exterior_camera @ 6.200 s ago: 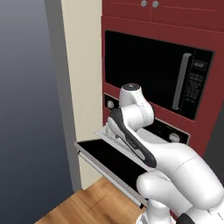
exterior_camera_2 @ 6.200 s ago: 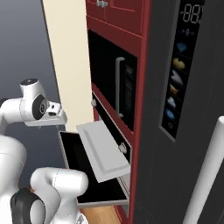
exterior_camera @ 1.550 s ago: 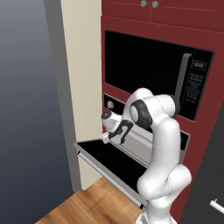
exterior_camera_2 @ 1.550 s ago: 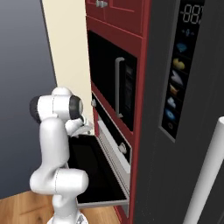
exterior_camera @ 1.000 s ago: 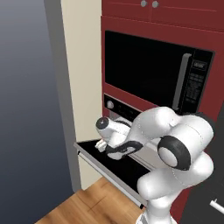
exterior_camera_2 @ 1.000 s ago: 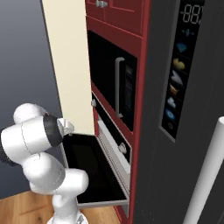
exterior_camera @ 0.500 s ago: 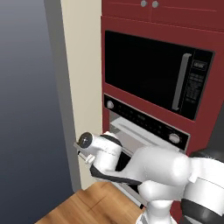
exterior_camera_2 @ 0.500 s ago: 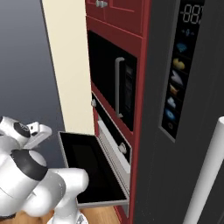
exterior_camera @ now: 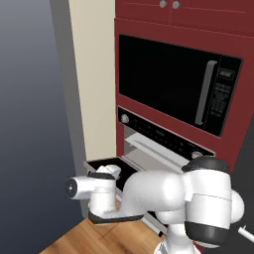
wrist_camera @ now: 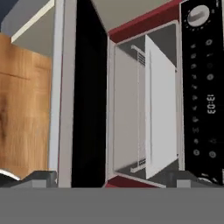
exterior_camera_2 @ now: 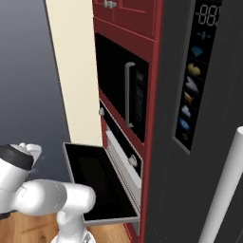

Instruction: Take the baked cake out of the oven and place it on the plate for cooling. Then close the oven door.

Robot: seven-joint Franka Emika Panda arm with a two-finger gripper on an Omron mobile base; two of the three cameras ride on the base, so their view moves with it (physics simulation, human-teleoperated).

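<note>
Hanging flat, the door (exterior_camera_2: 92,182) is a black glass panel framed in silver, dropped open below the oven (exterior_camera: 158,149) with its pale grey, smooth-walled cavity (wrist_camera: 144,118) and wire rack. No cake is discernible inside. Arm folded low over the wood floor (exterior_camera: 99,238); gripper (wrist_camera: 116,177) spread wide, empty, facing the cavity.

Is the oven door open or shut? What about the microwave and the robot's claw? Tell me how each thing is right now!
oven door: open, folded down flat.
oven: open, light grey inside with a wire rack; no cake visible from here.
microwave: door shut.
claw: open, holding nothing, tips spread wide and pointing into the oven.
</note>
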